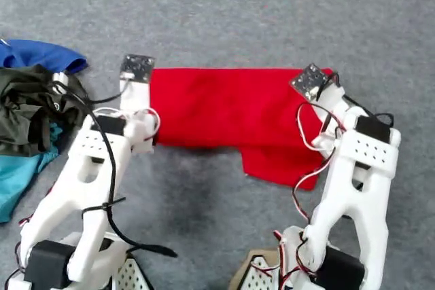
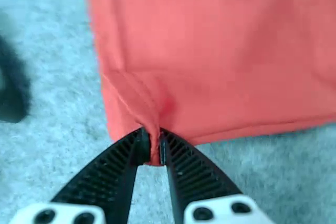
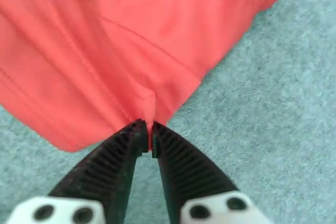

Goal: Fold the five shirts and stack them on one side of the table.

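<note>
High view: red shirt [image 1: 231, 106] lies flat across upper-centre of frame on grey table [image 1: 224, 18], part-folded, w/ one flap hanging out toward lower right. L arm [image 1: 88, 168] comes in at shirt's left edge, R arm [image 1: 353, 168] at its right edge. Pile [image 1: 27, 113] of other shirts (blue, dark green, teal) sits crumpled at far left, well apart from the red one. Left wrist view: L gripper [image 2: 151, 148] is clenched on the shirt's corner, w/ a small pleat of cloth nipped between the fingertips and the hem running off to frame right. Right wrist view: R gripper [image 3: 148, 137] is likewise clenched on a pinch of the shirt's edge, bare table at frame right. Handling (est.): fabric is light, thin, soft, no stiffness; it will drape and sag between grip pts, so hold at corners/hem, where doubled seam gives the pads more to bite; lift both sides evenly to avoid wrinkles or slip-out. Labels/text: none legible on shirt or table.
</note>
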Robot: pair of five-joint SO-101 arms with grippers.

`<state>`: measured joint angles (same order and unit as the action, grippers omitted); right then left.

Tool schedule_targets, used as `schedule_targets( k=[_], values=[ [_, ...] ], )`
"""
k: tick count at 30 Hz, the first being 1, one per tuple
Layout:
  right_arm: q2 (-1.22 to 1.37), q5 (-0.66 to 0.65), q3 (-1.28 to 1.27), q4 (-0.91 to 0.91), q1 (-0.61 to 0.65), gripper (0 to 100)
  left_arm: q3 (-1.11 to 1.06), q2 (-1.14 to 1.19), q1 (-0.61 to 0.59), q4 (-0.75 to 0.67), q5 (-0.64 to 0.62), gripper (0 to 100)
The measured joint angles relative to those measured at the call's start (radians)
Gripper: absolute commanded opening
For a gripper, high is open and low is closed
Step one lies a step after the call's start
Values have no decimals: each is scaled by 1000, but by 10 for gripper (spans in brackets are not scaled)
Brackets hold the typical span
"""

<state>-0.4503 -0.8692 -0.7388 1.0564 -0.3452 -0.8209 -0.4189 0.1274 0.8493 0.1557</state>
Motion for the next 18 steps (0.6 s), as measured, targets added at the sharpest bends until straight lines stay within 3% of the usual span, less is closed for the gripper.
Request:
schedule_targets(
  k=[4,11,18],
  values=[
    [0,0,-2,-5,0,5,-32,0,14,0,14,19],
    [-8,-31,-34,-6,0,5,-38,0,-89,-77,14,19],
    [-12,-31,-38,-6,0,5,-40,0,-104,-121,14,19]
  ],
)
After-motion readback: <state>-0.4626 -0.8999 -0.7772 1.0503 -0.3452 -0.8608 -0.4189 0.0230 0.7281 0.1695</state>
